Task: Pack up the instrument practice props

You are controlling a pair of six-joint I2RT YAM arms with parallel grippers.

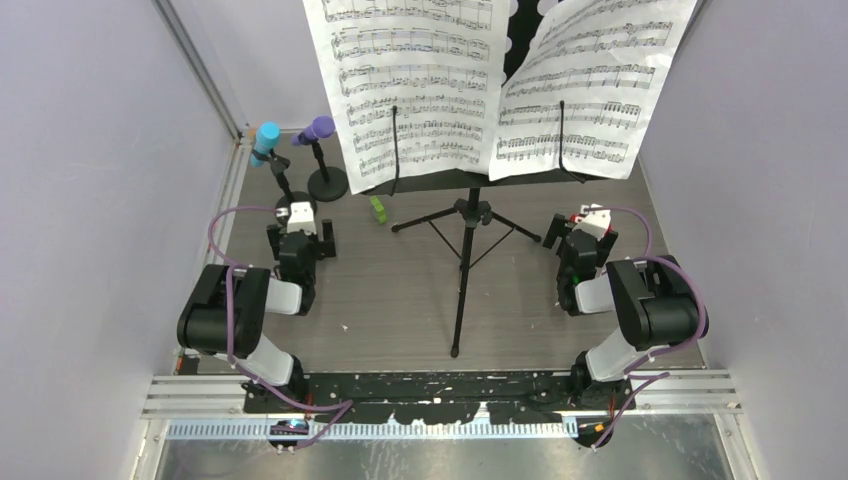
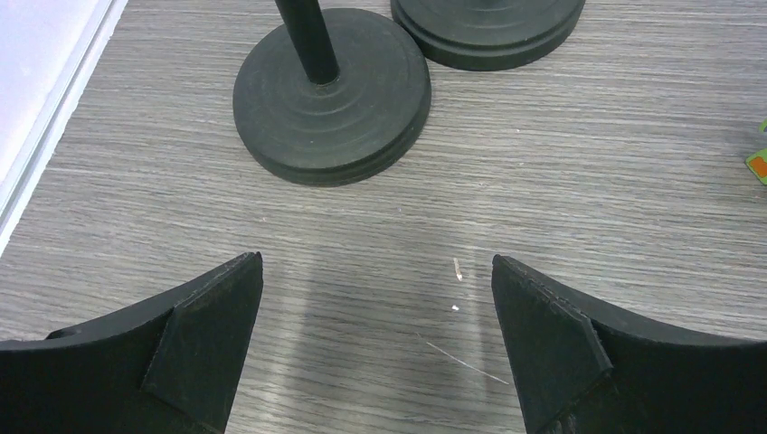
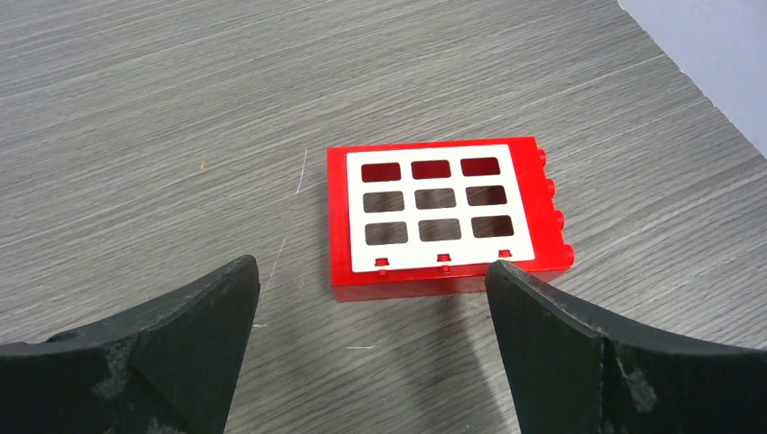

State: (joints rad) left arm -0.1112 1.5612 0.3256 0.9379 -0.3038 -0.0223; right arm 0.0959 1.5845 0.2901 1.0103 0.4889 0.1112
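Observation:
The black music rack (image 1: 470, 181) stands on tripod legs (image 1: 465, 250) at the table's middle back. Two white sheet-music pages (image 1: 415, 80) (image 1: 590, 90) lean on it. The cyan microphone (image 1: 266, 140) and the purple microphone (image 1: 318, 129) sit in two black round-based holders at back left. The purple one's base (image 1: 328, 184) shows whole. My left gripper (image 1: 300, 215) is open and empty just in front of the cyan one's base (image 2: 331, 95); the other base (image 2: 488, 27) is behind it. My right gripper (image 1: 590, 220) is open and empty, low over the table.
A red block with a white grid (image 3: 448, 217) lies flat just ahead of the right fingers. A green toy brick (image 1: 377, 208) lies under the rack's left side, and a coloured brick (image 2: 758, 163) shows at the left wrist view's right edge. Walls close in on both sides.

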